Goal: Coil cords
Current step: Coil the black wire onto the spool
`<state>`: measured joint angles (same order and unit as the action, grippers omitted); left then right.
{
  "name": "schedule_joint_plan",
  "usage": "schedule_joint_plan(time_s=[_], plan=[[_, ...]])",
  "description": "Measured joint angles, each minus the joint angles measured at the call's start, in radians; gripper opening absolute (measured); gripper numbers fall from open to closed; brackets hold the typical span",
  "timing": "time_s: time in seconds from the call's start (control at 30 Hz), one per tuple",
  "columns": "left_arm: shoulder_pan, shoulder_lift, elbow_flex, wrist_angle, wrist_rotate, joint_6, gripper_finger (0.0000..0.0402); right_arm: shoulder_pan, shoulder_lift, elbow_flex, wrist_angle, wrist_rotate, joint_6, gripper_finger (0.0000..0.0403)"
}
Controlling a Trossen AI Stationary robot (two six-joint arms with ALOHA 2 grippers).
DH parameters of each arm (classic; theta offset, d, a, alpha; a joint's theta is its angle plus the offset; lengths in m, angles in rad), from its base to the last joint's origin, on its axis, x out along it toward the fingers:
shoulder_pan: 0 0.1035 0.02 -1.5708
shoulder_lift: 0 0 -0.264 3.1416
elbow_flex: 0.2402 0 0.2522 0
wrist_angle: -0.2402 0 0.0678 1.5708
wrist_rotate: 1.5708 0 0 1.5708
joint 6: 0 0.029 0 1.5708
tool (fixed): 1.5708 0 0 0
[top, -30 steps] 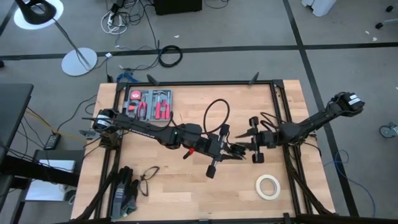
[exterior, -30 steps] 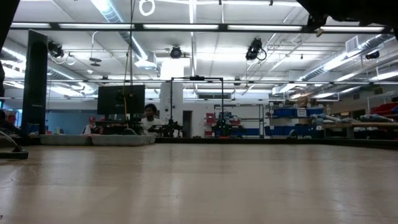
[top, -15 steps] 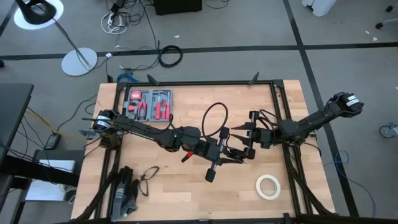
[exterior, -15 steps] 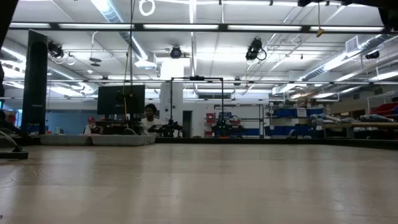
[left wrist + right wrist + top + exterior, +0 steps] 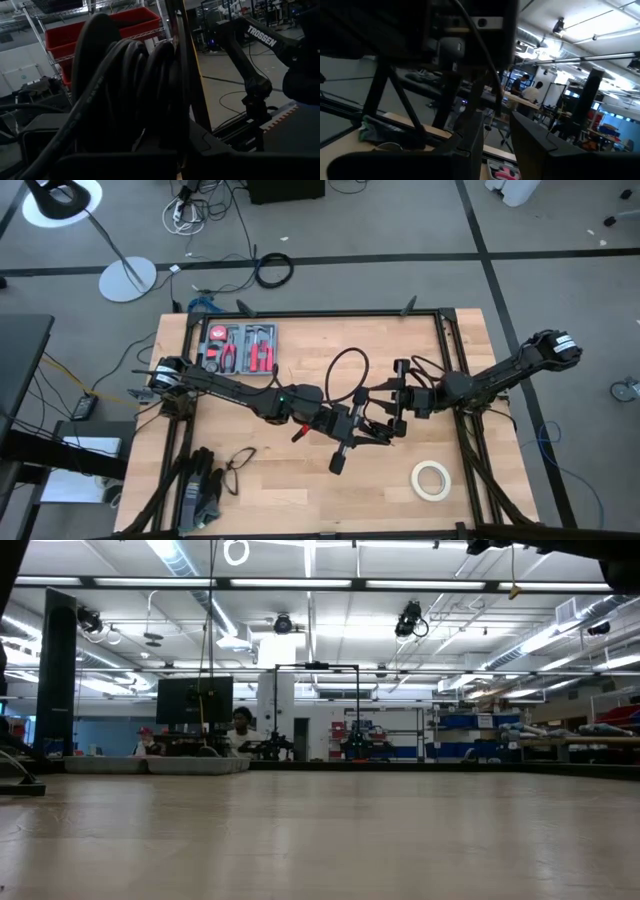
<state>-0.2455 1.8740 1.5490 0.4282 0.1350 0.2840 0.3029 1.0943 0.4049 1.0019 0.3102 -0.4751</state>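
Cords: one thin black cable (image 5: 345, 370) stands up in a loop above the middle of the wooden table (image 5: 300, 490); its lower end runs down into the spot where the two grippers meet. In the left wrist view, several black turns (image 5: 135, 100) lie packed side by side right against that gripper's fingers.
Left gripper: (image 5: 368, 430) at the table's centre, on an arm reaching in from the left edge; fingers fully closed, with the coiled turns bunched at them, apparently clamped on the cable.
Right gripper: (image 5: 392, 408) just beside the left one, touching or nearly so, on an arm stretched in from the right edge; fingers (image 5: 470, 135) parted with a narrow gap between them, the thin cable hanging just ahead. Whether they pinch it cannot be told.
Tool tray: dark tray (image 5: 212, 332) near the far left corner, holding red-handled hand tools (image 5: 262, 356).
Glasses: a pair (image 5: 236, 465) lies on the near left part of the table.
Tape roll: cream-white ring (image 5: 431, 479) flat on the near right, well apart from both grippers.
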Motion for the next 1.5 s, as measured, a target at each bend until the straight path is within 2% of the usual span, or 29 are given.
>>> schedule_joint_plan(time_s=[0.53, 0.63, 0.77, 1.03, 1.33, 1.5], plan=[[0.000, 0.000, 0.000, -0.017, -0.029, 0.026, 0.0000, -0.014, 0.001, 0.108, -0.140, -0.035, 0.004, 0.0090], [0.000, 0.000, 0.000, -0.017, -0.030, 0.026, 0.0000, -0.024, 0.001, 0.115, -0.149, -0.040, 0.028, 0.0069], [0.000, 0.000, 0.000, -0.016, -0.031, 0.026, 0.0000, -0.054, 0.001, 0.116, -0.187, -0.099, 0.079, 0.0013], [0.000, 0.000, 0.000, -0.033, -0.040, 0.072, 0.0000, -0.081, 0.001, 0.116, -0.282, -0.187, 0.172, 0.0005], [-0.002, 0.000, 0.001, -0.106, -0.058, 0.101, 0.0000, -0.040, 0.000, 0.116, -0.391, -0.182, 0.229, 0.0003], [-0.004, 0.000, 0.001, -0.177, -0.059, 0.098, 0.0000, -0.008, 0.000, 0.116, -0.466, -0.139, 0.246, 0.0003]])
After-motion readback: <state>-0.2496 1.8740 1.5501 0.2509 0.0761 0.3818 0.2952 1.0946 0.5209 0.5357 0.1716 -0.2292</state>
